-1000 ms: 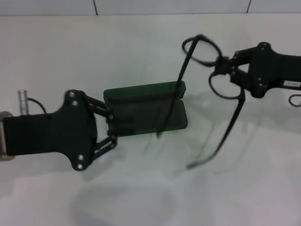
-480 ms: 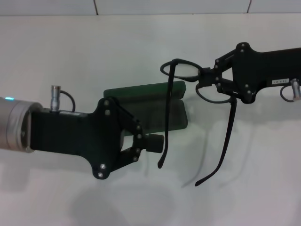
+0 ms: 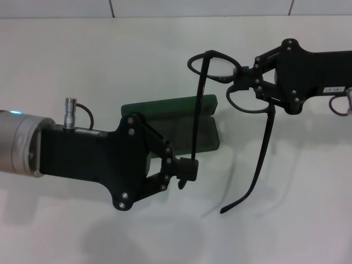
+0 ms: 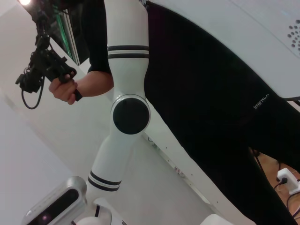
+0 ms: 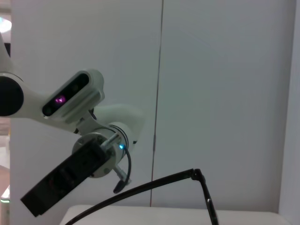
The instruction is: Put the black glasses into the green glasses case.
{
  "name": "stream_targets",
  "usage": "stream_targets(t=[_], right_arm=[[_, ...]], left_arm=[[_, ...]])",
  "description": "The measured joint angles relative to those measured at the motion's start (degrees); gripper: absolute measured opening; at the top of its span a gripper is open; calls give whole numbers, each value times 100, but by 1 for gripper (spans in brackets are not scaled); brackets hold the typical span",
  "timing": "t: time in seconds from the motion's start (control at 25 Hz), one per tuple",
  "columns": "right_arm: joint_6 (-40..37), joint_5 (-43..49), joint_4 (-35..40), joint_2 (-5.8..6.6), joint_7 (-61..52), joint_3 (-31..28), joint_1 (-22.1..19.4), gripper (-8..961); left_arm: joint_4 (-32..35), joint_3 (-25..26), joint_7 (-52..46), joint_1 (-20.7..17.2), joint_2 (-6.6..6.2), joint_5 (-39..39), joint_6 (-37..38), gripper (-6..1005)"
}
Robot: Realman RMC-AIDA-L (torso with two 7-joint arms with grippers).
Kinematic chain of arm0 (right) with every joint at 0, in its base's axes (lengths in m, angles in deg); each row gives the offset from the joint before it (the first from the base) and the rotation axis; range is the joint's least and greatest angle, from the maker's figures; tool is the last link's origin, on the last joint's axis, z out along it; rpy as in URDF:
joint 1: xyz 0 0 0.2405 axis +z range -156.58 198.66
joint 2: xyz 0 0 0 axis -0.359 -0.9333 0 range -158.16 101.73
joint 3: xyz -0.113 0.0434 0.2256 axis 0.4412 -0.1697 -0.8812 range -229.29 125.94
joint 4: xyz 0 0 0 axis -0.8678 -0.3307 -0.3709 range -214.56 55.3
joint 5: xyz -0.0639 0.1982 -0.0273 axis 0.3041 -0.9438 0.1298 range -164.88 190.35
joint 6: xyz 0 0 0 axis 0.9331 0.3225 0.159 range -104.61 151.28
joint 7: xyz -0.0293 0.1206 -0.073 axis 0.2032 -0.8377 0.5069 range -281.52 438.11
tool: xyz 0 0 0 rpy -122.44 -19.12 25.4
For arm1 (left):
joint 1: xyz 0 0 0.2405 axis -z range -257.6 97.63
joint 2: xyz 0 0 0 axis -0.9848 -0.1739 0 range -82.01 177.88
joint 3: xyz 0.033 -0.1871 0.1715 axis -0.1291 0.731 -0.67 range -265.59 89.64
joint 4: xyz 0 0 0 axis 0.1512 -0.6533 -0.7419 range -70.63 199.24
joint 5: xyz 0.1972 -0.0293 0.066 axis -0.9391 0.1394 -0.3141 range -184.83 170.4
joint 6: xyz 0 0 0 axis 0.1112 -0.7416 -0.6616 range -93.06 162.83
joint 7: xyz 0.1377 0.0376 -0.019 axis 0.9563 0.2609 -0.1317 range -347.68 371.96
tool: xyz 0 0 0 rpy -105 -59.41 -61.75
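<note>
Right tool [image 3: 242, 82] clamped on black glasses [image 3: 220, 69] (bridge), left tool [image 3: 184, 170] closed and empty, green glasses case [image 3: 170, 107] beneath

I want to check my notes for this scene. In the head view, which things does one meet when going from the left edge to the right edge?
Left gripper, its fingers closed and empty → green glasses case, open on the table → black glasses, held in the air → right gripper, clamped at the bridge.

You're losing the case's [image 3: 190, 104] near left part behind the left gripper [image 3: 184, 173]. Glasses [image 5: 154, 187] are running off the right wrist view's bottom edge, lenses not showing there.
</note>
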Motion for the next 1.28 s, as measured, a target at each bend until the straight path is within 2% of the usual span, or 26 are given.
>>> stream_targets(t=[0.52,1.28], right_arm=[[-13,-96,30,-69,43,-9,-73,60],[-182,-349,104,-220,98,-11,-67,59]], left_arm=[[10,-160,35,41,34,25,0,1],[-213,-127,7,105,54,25,-57,4]])
